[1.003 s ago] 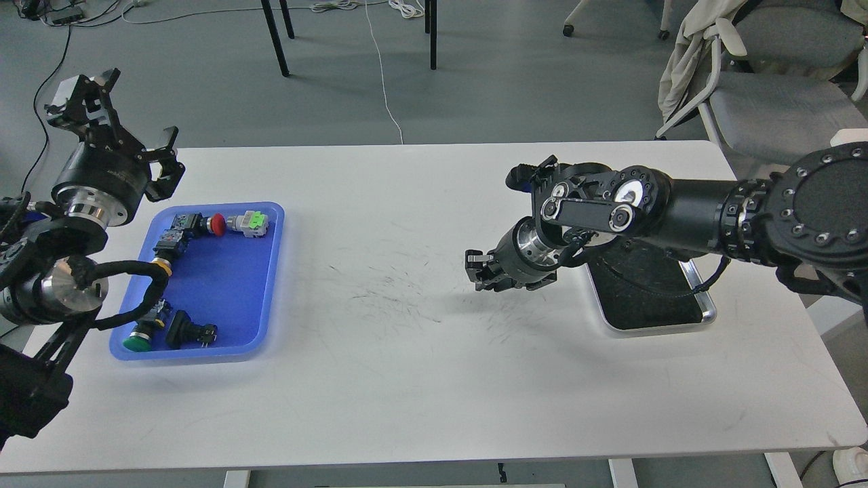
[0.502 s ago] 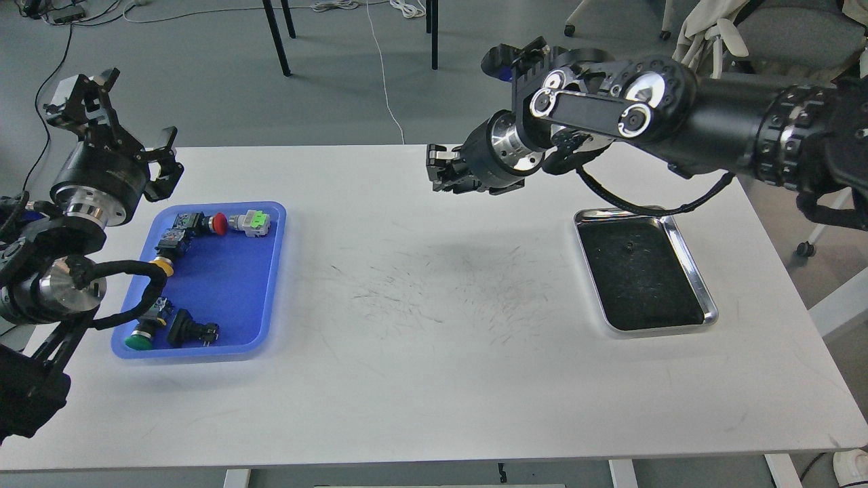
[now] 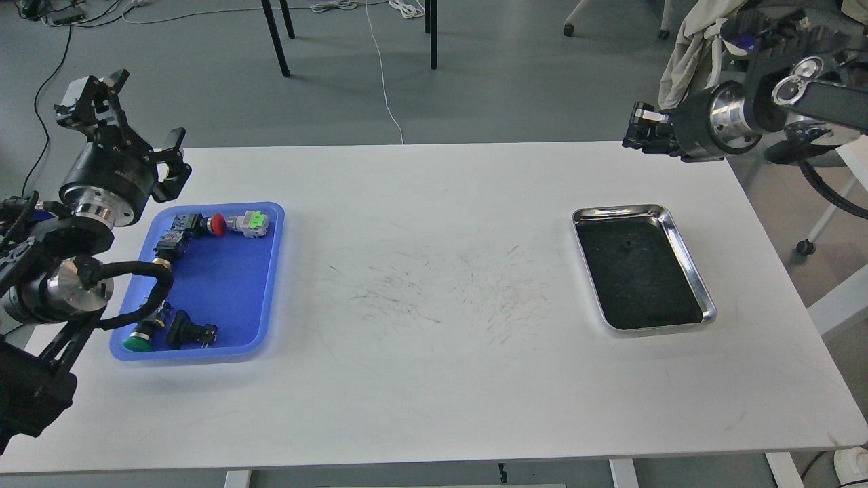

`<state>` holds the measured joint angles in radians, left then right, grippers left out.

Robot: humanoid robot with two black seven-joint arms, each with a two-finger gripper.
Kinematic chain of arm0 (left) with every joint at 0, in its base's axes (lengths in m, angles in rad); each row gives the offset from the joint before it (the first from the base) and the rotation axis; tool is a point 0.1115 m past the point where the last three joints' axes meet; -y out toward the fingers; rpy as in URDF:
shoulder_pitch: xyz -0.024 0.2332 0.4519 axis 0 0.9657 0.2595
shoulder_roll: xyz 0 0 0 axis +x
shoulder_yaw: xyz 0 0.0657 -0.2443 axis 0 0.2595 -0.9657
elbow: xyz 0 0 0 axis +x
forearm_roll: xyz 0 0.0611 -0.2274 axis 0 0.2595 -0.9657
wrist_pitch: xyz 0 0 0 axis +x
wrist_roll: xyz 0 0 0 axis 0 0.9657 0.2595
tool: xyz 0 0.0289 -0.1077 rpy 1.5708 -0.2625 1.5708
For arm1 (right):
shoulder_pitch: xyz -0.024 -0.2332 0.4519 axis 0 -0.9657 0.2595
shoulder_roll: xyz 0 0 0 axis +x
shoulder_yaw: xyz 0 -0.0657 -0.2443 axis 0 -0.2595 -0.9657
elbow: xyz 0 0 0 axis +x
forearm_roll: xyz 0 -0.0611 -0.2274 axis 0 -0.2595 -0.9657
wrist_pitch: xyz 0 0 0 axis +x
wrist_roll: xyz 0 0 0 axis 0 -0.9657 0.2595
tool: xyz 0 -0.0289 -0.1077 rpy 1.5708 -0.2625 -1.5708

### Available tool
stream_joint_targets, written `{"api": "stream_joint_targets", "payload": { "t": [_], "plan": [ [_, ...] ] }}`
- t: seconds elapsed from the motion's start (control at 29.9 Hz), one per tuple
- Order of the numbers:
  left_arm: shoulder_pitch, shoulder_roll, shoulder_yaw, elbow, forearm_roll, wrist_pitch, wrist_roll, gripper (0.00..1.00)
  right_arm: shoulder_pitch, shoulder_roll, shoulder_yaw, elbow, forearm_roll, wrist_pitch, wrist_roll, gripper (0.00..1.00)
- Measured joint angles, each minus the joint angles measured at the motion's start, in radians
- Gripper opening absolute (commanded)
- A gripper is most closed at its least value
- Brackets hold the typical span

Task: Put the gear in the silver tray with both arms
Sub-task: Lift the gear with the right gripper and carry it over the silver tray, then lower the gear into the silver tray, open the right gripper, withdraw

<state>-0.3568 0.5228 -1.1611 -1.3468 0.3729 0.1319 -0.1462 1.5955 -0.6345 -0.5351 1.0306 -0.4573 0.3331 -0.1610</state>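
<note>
The silver tray (image 3: 686,257) lies on the right side of the white table, and its black floor shows only a tiny dark speck (image 3: 629,242). I cannot make out a gear anywhere. My right gripper (image 3: 639,129) hangs in the air above the table's far right edge, well behind the tray. Its fingers are dark and seen from the side, so I cannot tell them apart. My left gripper (image 3: 129,115) is open and empty, raised above the far left corner of the table, just behind the blue tray.
A blue plastic tray (image 3: 271,271) at the left holds several small switch parts, among them a red button (image 3: 217,224), a green-topped connector (image 3: 251,222) and a green button (image 3: 137,340). Chairs stand beyond the table at the right.
My right arm has swung up and to the right, from low beside the silver tray to the far right edge, leaving the tray fully in view. My left gripper shifted only slightly.
</note>
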Motion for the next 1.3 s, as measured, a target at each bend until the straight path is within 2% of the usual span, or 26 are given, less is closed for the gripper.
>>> {"api": "stream_joint_targets", "payload": {
  "t": [0.3,0.67,0.84,1.04,1.2,1.27,1.3],
  "plan": [
    [-0.002,-0.007,0.003,0.000,0.000,0.000,0.001,0.98,-0.276,-0.077,0.136,0.023,-0.215,-0.140,0.045,0.02],
    [-0.005,-0.021,0.004,-0.002,0.000,0.000,0.003,0.98,-0.416,-0.093,0.148,0.059,-0.233,-0.152,0.050,0.02],
    [-0.005,-0.027,0.005,-0.002,0.001,0.000,0.003,0.98,-0.439,-0.062,0.149,0.050,-0.238,-0.154,0.049,0.07],
    [-0.005,-0.024,0.005,-0.002,0.001,0.000,0.002,0.98,-0.447,-0.018,0.155,0.038,-0.238,-0.175,0.049,0.21],
    [-0.005,-0.022,0.004,-0.001,0.001,0.000,0.001,0.98,-0.449,0.001,0.155,0.035,-0.237,-0.174,0.048,0.43],
    [-0.005,-0.022,0.004,-0.001,0.001,0.000,0.001,0.98,-0.450,0.000,0.156,0.037,-0.235,-0.174,0.047,0.58],
    [-0.005,-0.022,0.004,-0.001,0.001,0.000,0.001,0.98,-0.450,-0.002,0.157,0.037,-0.233,-0.173,0.047,0.73]
  ]
}}
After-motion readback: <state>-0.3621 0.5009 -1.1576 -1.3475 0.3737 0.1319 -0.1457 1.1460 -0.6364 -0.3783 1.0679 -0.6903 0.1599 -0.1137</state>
